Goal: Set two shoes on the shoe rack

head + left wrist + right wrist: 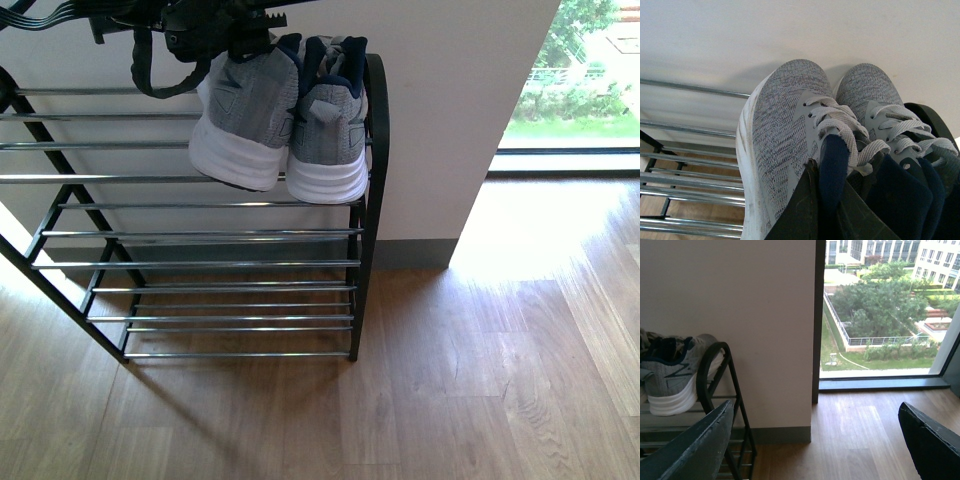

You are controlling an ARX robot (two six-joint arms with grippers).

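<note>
Two grey knit shoes with white soles sit side by side at the right end of the shoe rack's (200, 233) top tier, heels toward me. My left gripper (235, 30) is shut on the left shoe (245, 115), pinching its navy heel collar between the fingers (795, 210). The right shoe (330, 125) rests beside it against the rack's black side loop (377, 120). In the right wrist view my right gripper (815, 440) hangs open over bare floor, beside the rack's end, with the right shoe (672, 375) seen through the loop.
A white wall (450, 100) stands right behind the rack. Right of it a large window (575, 75) reaches down to the wooden floor (450, 380). The rack's lower chrome tiers (230, 300) hold nothing.
</note>
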